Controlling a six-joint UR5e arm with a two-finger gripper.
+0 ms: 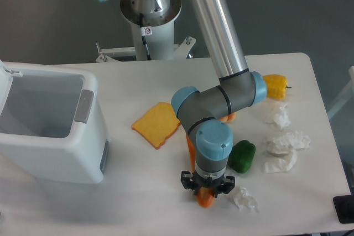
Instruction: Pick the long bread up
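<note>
A UR5e arm's gripper (pixel 207 185) hangs low over the near end of the long bread (pixel 205 198), which lies near the table's (pixel 155 203) front edge, its long axis running from that edge back toward the table's middle. The bread sits directly beneath the tool, its length crossing between the jaws. Whether the fingers are closed on it cannot be told; the wrist hides them. A toast slice (pixel 156 124) lies just left.

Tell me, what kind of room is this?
Probably a robot lab, not a kitchen: a robot arm bolted by a white table, with plastic toy food like the long bread and toast slice.
</note>
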